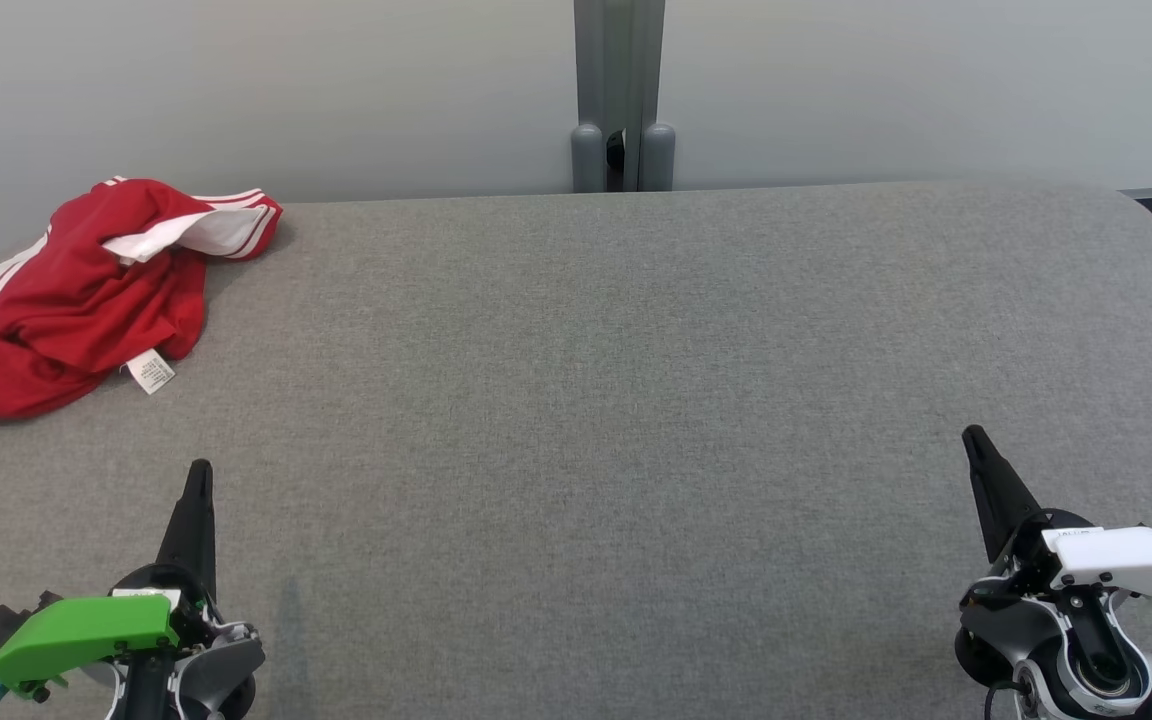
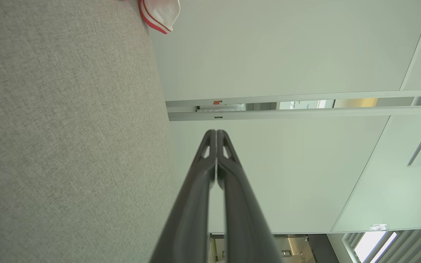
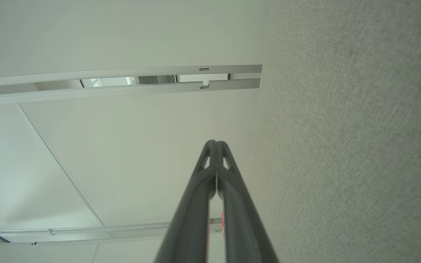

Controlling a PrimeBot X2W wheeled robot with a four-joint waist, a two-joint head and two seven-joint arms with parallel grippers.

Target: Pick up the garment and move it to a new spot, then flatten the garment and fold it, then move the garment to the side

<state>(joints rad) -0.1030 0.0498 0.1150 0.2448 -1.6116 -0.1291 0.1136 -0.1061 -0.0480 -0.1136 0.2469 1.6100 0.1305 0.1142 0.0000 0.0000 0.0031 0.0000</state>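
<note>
The crumpled red knit garment with white stripes (image 1: 66,290) lay heaped ahead of the left gripper (image 1: 200,475) and out to its left, well apart from the right gripper (image 1: 972,440), and it looked light, soft and floppy. Both grippers hung empty, fingers pressed together, above the grey fabric-covered tabletop (image 1: 636,400). A raised fold near the white cuff seemed the likeliest hold.
</note>
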